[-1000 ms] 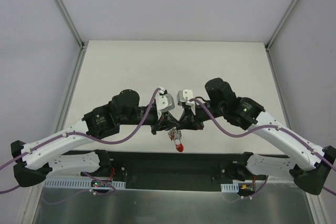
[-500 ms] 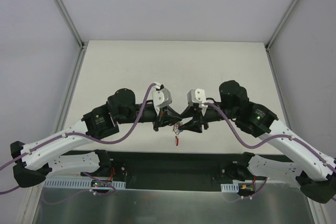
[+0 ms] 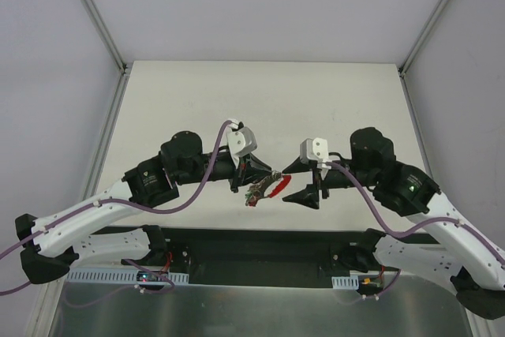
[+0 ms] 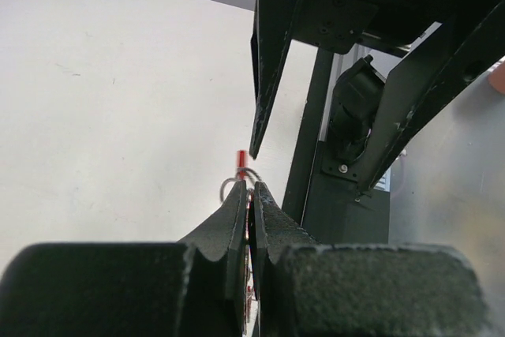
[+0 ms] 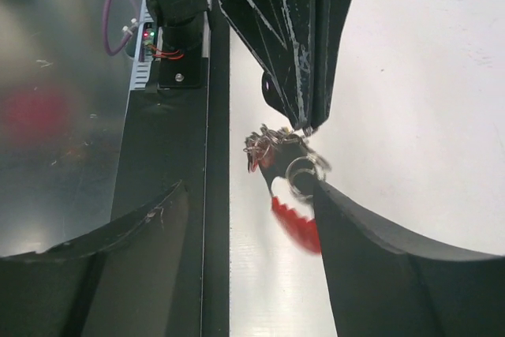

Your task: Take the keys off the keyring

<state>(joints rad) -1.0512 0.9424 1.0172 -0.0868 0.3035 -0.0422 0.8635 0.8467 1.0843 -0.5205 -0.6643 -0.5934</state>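
The left fingers [image 4: 233,226] are clenched on the keys [image 3: 259,192] over the tabletop [image 3: 316,100], a red key [image 5: 298,225] sticking out. The right fingers [image 5: 379,266] are spread wide, released, just beside them.

**Twin white-and-black arms with purple cables**

The left arm [image 3: 87,215] and right arm [image 3: 454,222] share curved white shells and bulky black joint housings. A purple cable [image 3: 183,206] runs along each. A white camera block [image 3: 241,140] caps each wrist. The left end effector [image 3: 267,179] and right end effector [image 3: 293,181] have black, pale-scratched fingers [image 5: 379,266]. A green light [image 3: 412,188] glows on the right arm.
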